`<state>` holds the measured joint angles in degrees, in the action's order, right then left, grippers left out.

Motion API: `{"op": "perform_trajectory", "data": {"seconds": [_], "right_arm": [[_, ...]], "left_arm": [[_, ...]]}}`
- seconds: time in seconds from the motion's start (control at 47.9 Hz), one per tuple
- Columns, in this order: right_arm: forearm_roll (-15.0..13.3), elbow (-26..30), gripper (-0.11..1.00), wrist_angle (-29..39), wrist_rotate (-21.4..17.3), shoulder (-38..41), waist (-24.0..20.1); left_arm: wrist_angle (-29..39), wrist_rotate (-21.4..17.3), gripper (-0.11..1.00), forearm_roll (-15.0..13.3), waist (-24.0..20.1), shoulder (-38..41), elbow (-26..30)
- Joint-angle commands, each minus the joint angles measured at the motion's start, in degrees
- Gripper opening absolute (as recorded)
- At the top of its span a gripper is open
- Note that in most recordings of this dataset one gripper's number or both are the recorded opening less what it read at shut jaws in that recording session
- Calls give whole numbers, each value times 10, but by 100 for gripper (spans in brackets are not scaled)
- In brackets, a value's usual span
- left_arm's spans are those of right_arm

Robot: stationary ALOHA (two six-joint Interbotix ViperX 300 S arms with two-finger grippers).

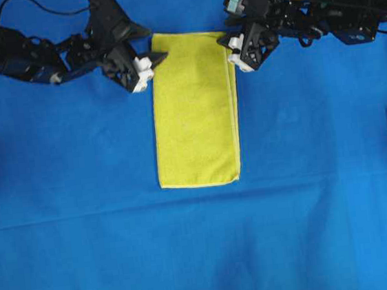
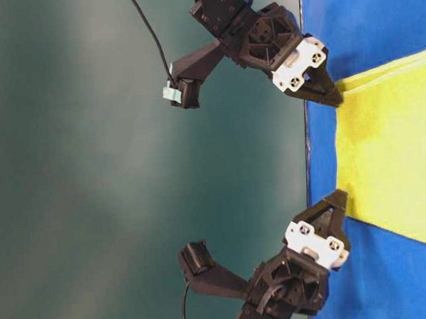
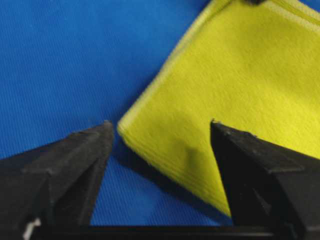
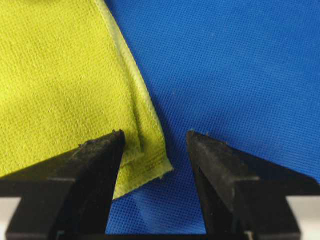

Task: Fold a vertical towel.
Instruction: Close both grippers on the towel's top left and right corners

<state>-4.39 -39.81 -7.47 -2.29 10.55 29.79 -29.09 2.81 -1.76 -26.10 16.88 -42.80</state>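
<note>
The towel (image 1: 193,110) is soft, matt yellow cloth; the table cloth (image 1: 204,248) fine blue weave; fingers (image 4: 95,165) matt black plastic.

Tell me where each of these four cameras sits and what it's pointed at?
Overhead: above the table, looking straight down on the towel, blue cloth, left gripper and right gripper.
Table-level: low at one end, picture turned sideways; both arms reach the towel's near corners.
Left wrist: on the left arm, looking past its open fingertips at one corner.
Right wrist: likewise, open fingertips astride the other corner.
Shared: all show the yellow towel on blue cloth.
</note>
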Motion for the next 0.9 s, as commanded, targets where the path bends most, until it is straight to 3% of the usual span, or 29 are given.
{"op": "perform_trajectory", "data": {"seconds": [0.0,0.188,0.355,0.397,0.877], "right_arm": [[0,7,58,-2,0,-7,2],[-2,6,51,3,2,7,1],[-6,5,10,6,2,9,-1],[-6,5,6,6,1,9,-1],[-6,4,6,16,0,-19,4]], "left_arm": [[-2,-1,69,-1,-5,-4,13],[15,-9,38,0,-4,11,18],[52,-10,12,0,0,32,31],[54,-11,7,1,1,33,33],[68,-24,7,1,1,-8,29]]}}
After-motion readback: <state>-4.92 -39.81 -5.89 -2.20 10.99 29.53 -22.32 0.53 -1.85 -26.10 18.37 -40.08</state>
